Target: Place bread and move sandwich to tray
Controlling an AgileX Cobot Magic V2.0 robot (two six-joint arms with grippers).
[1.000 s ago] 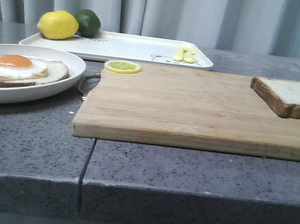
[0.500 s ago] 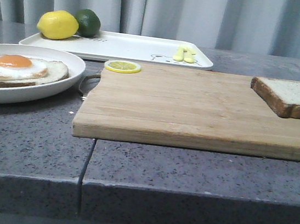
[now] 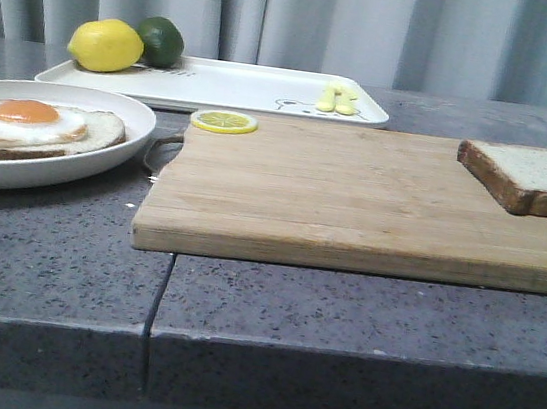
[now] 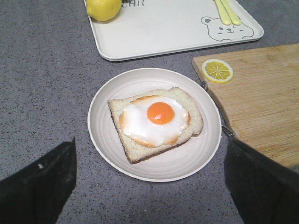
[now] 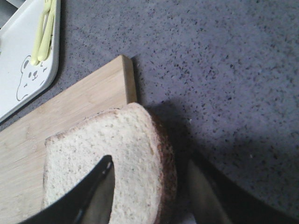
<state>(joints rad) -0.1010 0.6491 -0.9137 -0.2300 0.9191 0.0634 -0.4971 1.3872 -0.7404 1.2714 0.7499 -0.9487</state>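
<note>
My right fingers (image 5: 149, 196) hang spread and empty, straddling the bread's (image 5: 107, 158) crust edge at lower centre; right arm is nearer. Left fingers (image 4: 149, 186) are spread and empty below the sandwich (image 4: 156, 121); tray (image 4: 163, 32) at top.

A dark grey speckled stone surface (image 3: 360, 317) carries everything, with a seam running toward the near edge left of centre. Three things lie directly on it. A wooden cutting board (image 3: 355, 200) fills the middle and right, its metal handle pointing left. A round white plate (image 3: 108, 158) sits at the left, just beside that handle. A flat white tray (image 3: 229, 86) lies at the far side, behind both plate and board, close to the board's far edge.
</note>
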